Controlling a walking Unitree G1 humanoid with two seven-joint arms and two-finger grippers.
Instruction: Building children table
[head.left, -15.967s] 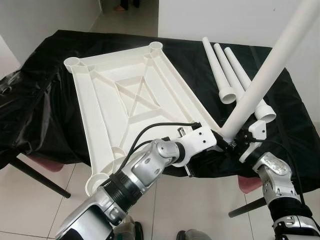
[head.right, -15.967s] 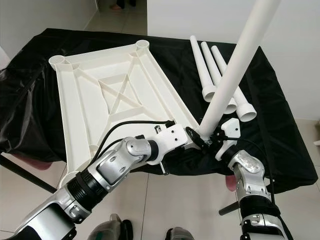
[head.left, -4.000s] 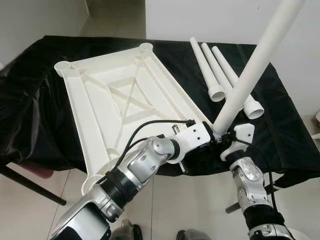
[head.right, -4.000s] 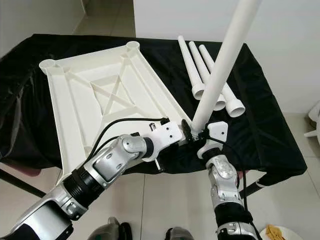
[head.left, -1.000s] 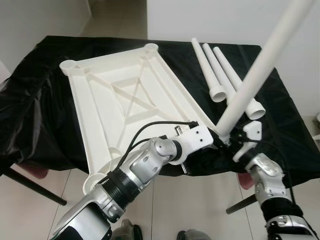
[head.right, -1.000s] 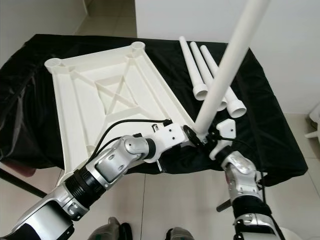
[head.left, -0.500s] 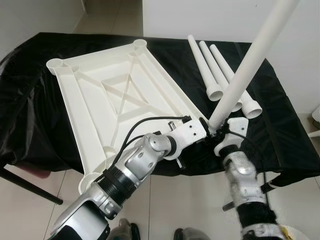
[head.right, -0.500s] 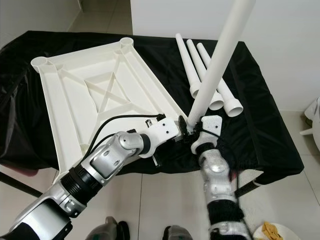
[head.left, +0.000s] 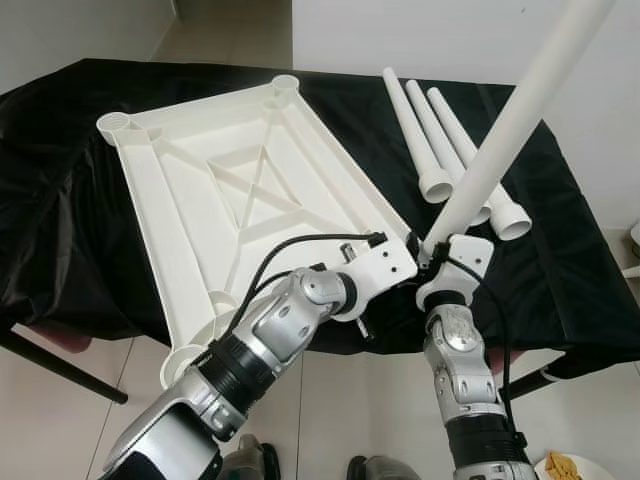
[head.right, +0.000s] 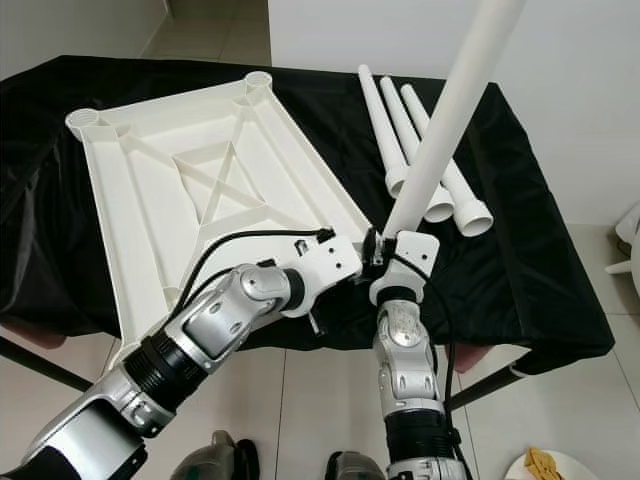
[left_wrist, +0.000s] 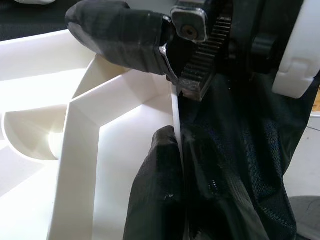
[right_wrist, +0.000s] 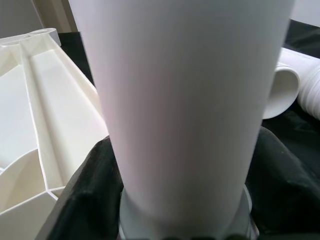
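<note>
A white tabletop (head.left: 240, 200) lies upside down on the black-covered table, with round leg sockets at its corners. My left gripper (head.left: 412, 260) is shut on the thin rim (left_wrist: 176, 115) at the near right corner, one finger (left_wrist: 120, 35) on each side. A long white leg (head.left: 510, 120) rises tilted to the upper right from that corner. My right gripper (head.left: 438, 256) is shut on its lower end, with black fingers (right_wrist: 85, 200) flanking the tube (right_wrist: 185, 100). The grippers hide how the leg's foot meets the socket.
Three spare white legs (head.left: 440, 150) lie side by side at the back right of the black cloth (head.left: 570, 270). The table's near edge runs just below both grippers. A dark table leg (head.left: 60, 365) crosses the tiled floor at the left.
My right forearm has swung in to the left and now stands almost under the leg's foot. The leg stays at the same corner, and the left gripper keeps its hold on the rim.
</note>
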